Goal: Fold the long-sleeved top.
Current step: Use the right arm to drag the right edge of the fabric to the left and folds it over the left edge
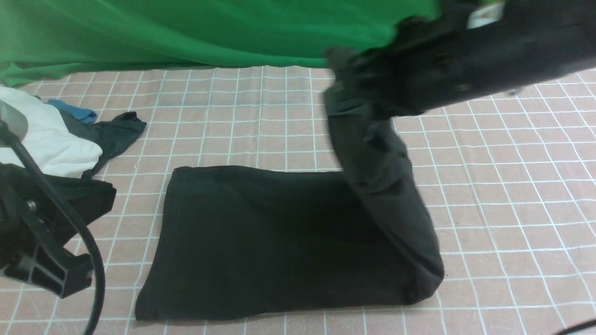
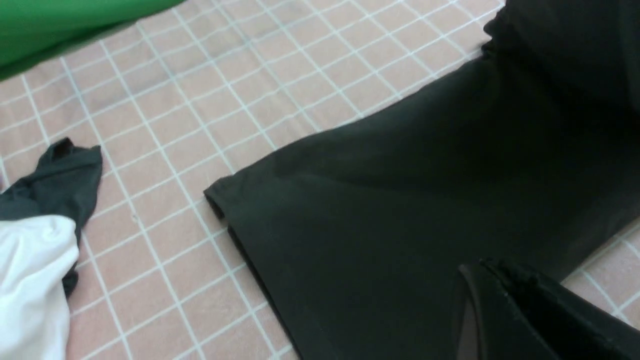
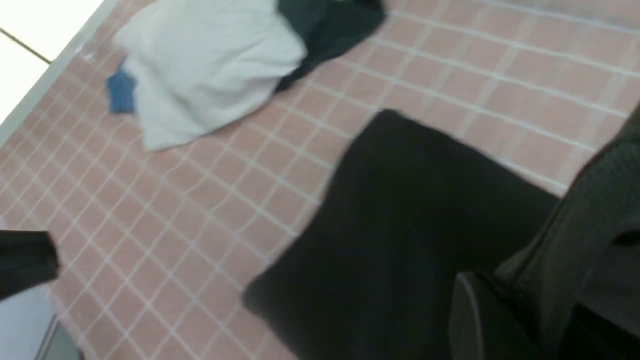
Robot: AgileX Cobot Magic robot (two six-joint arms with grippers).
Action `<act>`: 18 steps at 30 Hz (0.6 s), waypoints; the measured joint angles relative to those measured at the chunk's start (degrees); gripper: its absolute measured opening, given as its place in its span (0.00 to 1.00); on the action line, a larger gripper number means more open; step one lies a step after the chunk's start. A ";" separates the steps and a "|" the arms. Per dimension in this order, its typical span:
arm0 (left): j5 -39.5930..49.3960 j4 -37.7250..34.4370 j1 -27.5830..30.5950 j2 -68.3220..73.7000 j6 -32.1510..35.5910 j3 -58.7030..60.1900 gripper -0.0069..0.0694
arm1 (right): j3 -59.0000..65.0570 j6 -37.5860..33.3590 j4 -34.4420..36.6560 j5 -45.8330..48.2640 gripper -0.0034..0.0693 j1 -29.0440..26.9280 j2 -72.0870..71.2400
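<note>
One black long-sleeved top [image 1: 260, 242] lies partly folded, its right edge pinched up by the right gripper [image 1: 347, 88].

The right arm [image 1: 489, 56] is reaching in from the upper right of the front view, stretched across above the table and blurred. Its right gripper [image 1: 347, 93] is pinching black fabric, with the cloth hanging down from the clamped jaws; in the right wrist view the fabric is running between the fingers [image 3: 475, 315]. The left arm [image 1: 28, 232] is sitting low at the near left edge, its cable looping down. The left gripper [image 2: 505, 292] is hovering with its jaws pressed together, gripping nothing.
</note>
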 joint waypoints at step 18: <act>0.64 -1.09 0.00 0.00 -1.84 0.63 0.11 | -10.45 -0.85 3.22 -5.48 0.14 13.31 18.63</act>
